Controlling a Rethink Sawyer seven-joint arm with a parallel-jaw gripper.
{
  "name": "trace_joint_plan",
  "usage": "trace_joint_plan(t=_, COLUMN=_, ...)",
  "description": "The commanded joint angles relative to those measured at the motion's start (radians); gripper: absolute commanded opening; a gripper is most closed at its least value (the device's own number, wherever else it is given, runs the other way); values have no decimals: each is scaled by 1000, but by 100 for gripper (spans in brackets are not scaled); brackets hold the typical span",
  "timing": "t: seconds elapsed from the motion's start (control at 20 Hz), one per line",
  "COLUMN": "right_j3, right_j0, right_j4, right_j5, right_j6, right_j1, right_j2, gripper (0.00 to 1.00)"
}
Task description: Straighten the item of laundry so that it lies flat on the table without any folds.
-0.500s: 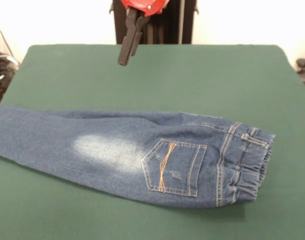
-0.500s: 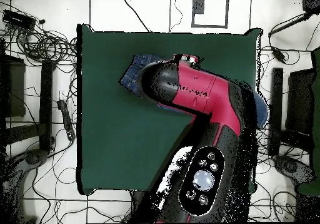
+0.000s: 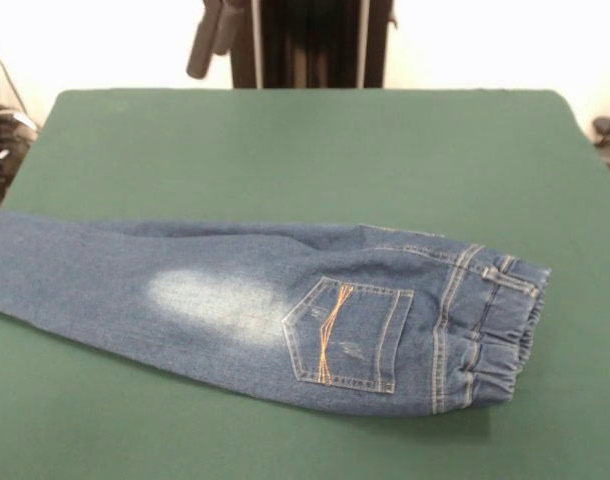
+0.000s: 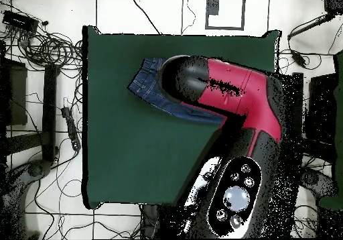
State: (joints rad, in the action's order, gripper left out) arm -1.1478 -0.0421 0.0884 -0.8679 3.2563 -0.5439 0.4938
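Below the gripper (image 3: 213, 35) and well apart from it, the jeans (image 3: 265, 315) lay on the green surface (image 3: 305, 150). I saw the gripper only as dark tips at the top edge of the front view, raised clear of the cloth and holding nothing. Its two fingers sat close side by side, but I could not tell from either view whether they were fully together or slightly apart.

The jeans ran lengthwise across the surface, the leg (image 3: 65, 265) passing out of the front view at one side and the elastic waistband (image 3: 500, 330) at the other end. They appeared folded in half along their length, one leg over the other. A pale faded patch (image 3: 215, 300) lay mid-thigh, just beside the back pocket (image 3: 347, 335) with its crossed orange stitching. The waistband was gathered and puckered; the leg fabric looked mostly smooth.

From overhead, the red and black arm (image 4: 234, 93) reached across the surface and covered much of the jeans. Only the waistband end (image 4: 149, 83) and a strip of denim along the arm's edge showed.
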Motion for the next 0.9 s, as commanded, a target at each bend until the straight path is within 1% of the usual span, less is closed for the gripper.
trace_joint_plan(t=0.05, right_j3=-1, right_j0=-18, right_j4=-40, right_j5=-106, right_j6=-148, right_j1=40, right_j2=-133, gripper=100)
trace_joint_plan(t=0.2, right_j3=-2, right_j0=-21, right_j4=-47, right_j5=-102, right_j6=-131, right_j1=41, right_j2=-139, gripper=100)
trace_joint_plan(t=0.5, right_j3=-21, right_j0=-30, right_j4=-25, right_j5=-56, right_j6=-84, right_j1=47, right_j2=-166, gripper=100)
trace_joint_plan(t=0.9, right_j3=-36, right_j0=-19, right_j4=11, right_j5=62, right_j6=-41, right_j1=64, right_j2=-225, gripper=100)
